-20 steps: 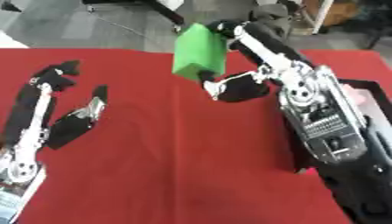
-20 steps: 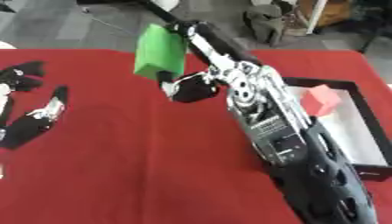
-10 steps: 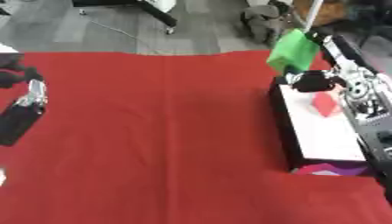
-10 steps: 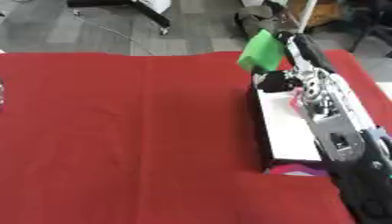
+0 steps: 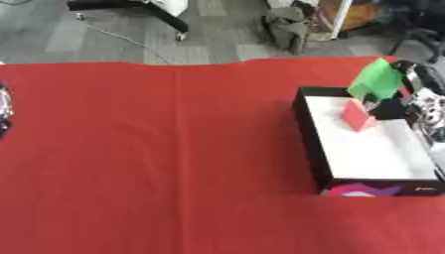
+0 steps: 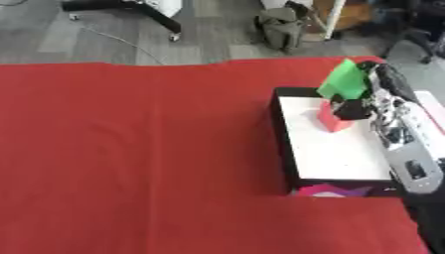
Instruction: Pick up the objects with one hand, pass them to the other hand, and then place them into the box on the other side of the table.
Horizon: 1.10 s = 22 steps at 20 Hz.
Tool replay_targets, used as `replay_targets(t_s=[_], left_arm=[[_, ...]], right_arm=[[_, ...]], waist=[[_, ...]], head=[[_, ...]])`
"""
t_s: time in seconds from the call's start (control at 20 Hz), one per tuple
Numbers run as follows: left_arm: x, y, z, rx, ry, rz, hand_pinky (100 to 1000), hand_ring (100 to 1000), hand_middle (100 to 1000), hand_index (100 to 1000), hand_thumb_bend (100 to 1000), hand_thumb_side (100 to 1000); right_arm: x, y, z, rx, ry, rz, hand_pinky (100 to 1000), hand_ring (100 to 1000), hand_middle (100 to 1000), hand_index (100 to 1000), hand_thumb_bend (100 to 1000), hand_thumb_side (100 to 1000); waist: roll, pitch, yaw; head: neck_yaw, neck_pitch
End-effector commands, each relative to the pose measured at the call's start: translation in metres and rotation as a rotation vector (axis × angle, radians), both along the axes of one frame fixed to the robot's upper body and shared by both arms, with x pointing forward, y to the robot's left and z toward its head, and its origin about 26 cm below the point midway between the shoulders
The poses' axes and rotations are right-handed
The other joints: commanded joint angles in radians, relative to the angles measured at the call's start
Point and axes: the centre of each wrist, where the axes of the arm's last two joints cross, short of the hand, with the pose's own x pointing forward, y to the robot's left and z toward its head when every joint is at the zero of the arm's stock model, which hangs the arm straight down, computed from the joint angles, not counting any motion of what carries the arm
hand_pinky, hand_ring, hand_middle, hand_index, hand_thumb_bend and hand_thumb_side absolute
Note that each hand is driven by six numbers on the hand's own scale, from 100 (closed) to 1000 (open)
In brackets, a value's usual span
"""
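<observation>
Here the green block hangs tilted above the far end of the box, clamped in the fingers of the right robot hand, which reaches in from the right edge. Just below it, a red block sits on the box's white floor, near the far wall. The black-walled box stands on the right side of the red tabletop. At the far left edge only a sliver of the left robot hand shows; whether its fingers are apart or together cannot be told.
</observation>
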Motion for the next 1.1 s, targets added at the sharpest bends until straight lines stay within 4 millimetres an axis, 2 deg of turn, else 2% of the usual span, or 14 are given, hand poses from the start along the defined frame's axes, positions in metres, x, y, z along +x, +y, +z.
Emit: replay_targets(t_s=[0.05, 0.1, 0.25, 0.45, 0.8, 0.85, 0.9, 0.95, 1.0, 1.1], left_arm=[[-0.002, 0.009, 0.012, 0.012, -0.042, 0.025, 689, 621, 640, 782, 100, 575], [-0.002, 0.009, 0.012, 0.011, -0.042, 0.028, 689, 621, 640, 782, 100, 575], [-0.003, 0.011, 0.011, 0.009, -0.041, 0.035, 689, 621, 640, 781, 100, 577], [-0.003, 0.011, 0.011, 0.006, -0.040, 0.039, 689, 621, 641, 781, 100, 577], [-0.003, 0.011, 0.011, 0.004, -0.040, 0.044, 689, 620, 639, 781, 100, 580], [-0.003, 0.012, 0.010, 0.004, -0.039, 0.044, 689, 620, 639, 781, 100, 579], [-0.003, 0.012, 0.010, 0.005, -0.037, 0.045, 690, 621, 638, 780, 100, 580], [-0.003, 0.012, 0.010, 0.007, -0.036, 0.046, 690, 621, 638, 779, 100, 581], [-0.003, 0.013, 0.010, 0.010, -0.032, 0.048, 693, 624, 639, 781, 100, 587], [-0.003, 0.015, 0.011, 0.032, -0.004, 0.049, 703, 634, 647, 788, 100, 618]], right_arm=[[-0.003, -0.017, 0.008, -0.043, 0.013, -0.031, 853, 986, 633, 735, 100, 100], [-0.003, -0.020, 0.006, -0.048, 0.029, -0.033, 863, 1000, 710, 798, 145, 100], [-0.002, -0.029, -0.001, -0.075, 0.089, -0.035, 899, 1000, 841, 919, 247, 100], [0.001, -0.037, -0.007, -0.100, 0.149, -0.052, 934, 1000, 901, 968, 376, 100], [0.000, -0.040, -0.004, -0.111, 0.161, -0.056, 961, 1000, 926, 1000, 403, 100], [0.000, -0.039, -0.003, -0.110, 0.153, -0.058, 956, 1000, 921, 998, 381, 100], [-0.001, -0.038, 0.000, -0.108, 0.136, -0.062, 948, 1000, 916, 997, 318, 100], [-0.002, -0.036, 0.004, -0.103, 0.102, -0.066, 937, 1000, 909, 994, 206, 110], [-0.005, -0.032, 0.009, -0.095, 0.053, -0.070, 925, 1000, 894, 980, 100, 198], [-0.010, -0.020, 0.020, -0.055, -0.072, -0.051, 919, 1000, 881, 962, 100, 395]], waist=[[0.002, -0.014, -0.002], [0.003, -0.015, -0.002], [0.003, -0.015, -0.002], [0.004, -0.016, -0.003], [0.004, -0.015, -0.003], [0.004, -0.015, -0.003], [0.004, -0.015, -0.003], [0.004, -0.015, -0.004], [0.005, -0.016, -0.004], [0.007, -0.017, -0.004]], head=[[-0.008, -0.011], [-0.009, -0.011], [-0.009, -0.012], [-0.007, -0.013], [-0.001, -0.011], [0.001, -0.011], [0.004, -0.011], [0.008, -0.010], [0.014, -0.009], [0.028, -0.007]])
